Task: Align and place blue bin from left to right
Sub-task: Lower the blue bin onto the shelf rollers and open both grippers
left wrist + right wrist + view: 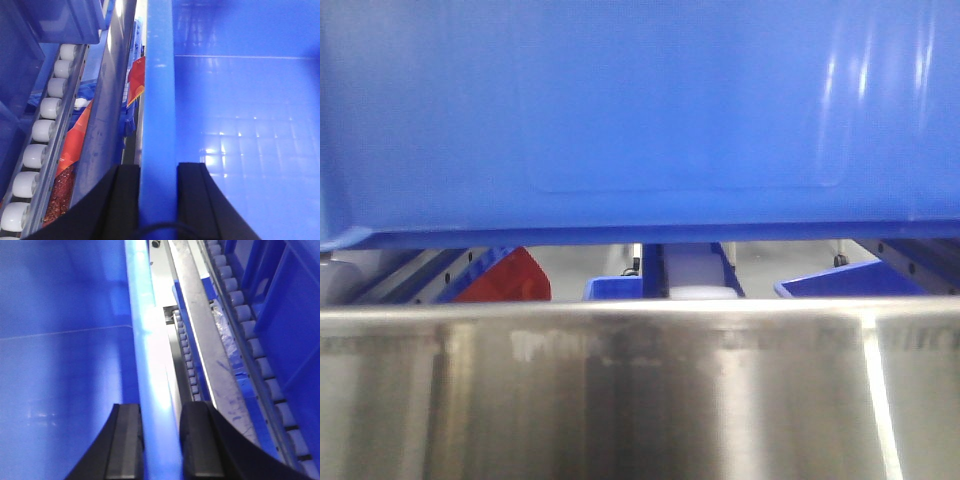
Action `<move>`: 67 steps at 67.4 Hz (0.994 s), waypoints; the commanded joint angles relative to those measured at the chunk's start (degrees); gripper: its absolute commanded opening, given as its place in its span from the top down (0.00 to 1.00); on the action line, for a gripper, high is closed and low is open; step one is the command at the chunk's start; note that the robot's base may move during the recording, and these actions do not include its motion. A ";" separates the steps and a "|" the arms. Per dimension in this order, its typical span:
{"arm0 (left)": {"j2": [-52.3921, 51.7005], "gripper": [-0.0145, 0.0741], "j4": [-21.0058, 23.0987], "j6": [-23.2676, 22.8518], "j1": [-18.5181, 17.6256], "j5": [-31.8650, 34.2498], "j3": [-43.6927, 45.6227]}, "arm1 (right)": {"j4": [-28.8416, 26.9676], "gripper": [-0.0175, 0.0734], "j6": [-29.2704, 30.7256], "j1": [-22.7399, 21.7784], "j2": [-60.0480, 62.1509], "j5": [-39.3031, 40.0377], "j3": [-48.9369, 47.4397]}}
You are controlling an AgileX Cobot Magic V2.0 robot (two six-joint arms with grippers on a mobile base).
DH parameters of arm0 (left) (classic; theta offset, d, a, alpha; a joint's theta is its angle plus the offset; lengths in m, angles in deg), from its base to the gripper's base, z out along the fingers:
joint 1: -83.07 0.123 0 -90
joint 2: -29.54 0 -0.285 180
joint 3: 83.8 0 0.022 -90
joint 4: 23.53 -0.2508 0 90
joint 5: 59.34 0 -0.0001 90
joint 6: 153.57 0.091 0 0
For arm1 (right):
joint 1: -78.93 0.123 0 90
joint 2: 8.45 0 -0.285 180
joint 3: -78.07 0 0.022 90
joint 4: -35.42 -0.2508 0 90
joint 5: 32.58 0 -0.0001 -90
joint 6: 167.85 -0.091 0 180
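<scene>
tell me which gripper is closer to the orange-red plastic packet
Left. The left gripper clamps the large bright-blue plastic bin by its rim, with the packet below to its left. The right gripper clamps the opposite rim, no packet in view.

Count: one held blue bin (640, 100); two end effectors (158, 172) (161, 412).

The blue bin (640, 110) is cut off at top, left and right of the front view; a red object (510, 282), left of centre, shows only partly.
</scene>
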 commanded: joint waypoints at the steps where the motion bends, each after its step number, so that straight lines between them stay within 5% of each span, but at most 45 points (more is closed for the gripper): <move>1: -0.20 0.96 2.40 0.02 -0.98 6.99 1.24 | -1.16 0.89 -0.35 0.72 0.09 7.07 -1.09; 8: -0.21 0.92 2.05 0.02 -0.98 6.99 1.24 | -1.16 0.85 -0.35 0.72 0.09 7.23 -1.09; 13: -0.21 0.82 0.90 0.02 -0.98 6.99 1.24 | -1.16 0.72 -0.35 0.72 0.09 7.36 -1.12; 23: -0.21 0.43 -1.74 0.02 -0.98 6.88 1.24 | -1.16 0.38 -0.35 0.72 0.16 6.32 -1.22; 30: -0.21 0.14 -3.79 0.02 -0.98 6.32 1.24 | -1.16 0.32 -0.25 0.72 0.16 4.88 -1.22; 46: -0.21 0.29 -3.82 0.02 -0.98 6.32 1.24 | -1.16 0.32 -0.25 0.72 0.16 4.60 -1.22; 67: -0.42 0.30 -3.49 0.02 -0.98 4.43 5.04 | -1.16 0.44 2.17 0.83 0.97 4.60 -1.22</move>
